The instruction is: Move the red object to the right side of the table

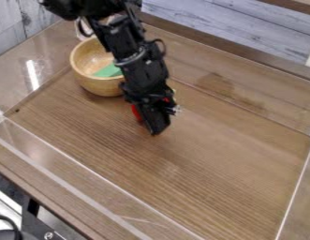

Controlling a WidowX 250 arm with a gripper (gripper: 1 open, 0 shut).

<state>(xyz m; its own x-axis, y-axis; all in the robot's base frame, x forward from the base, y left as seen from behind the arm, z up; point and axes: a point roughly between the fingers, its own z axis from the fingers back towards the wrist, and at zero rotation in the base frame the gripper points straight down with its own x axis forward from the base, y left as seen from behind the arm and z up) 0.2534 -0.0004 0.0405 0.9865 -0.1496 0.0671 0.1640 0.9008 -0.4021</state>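
The pincer is down beside the red object, low on the table near centre, with a wooden bowl at ten o'clock. There is no grip yet, and the rounded toy could squirt free on the carry toward three o'clock.

No legible text, label, brand, number or sign anywhere in the camera view (the picture is small and soft, so any fine print would be lost). The table, the wooden bowl and the black arm show plain surfaces with no readable marking.
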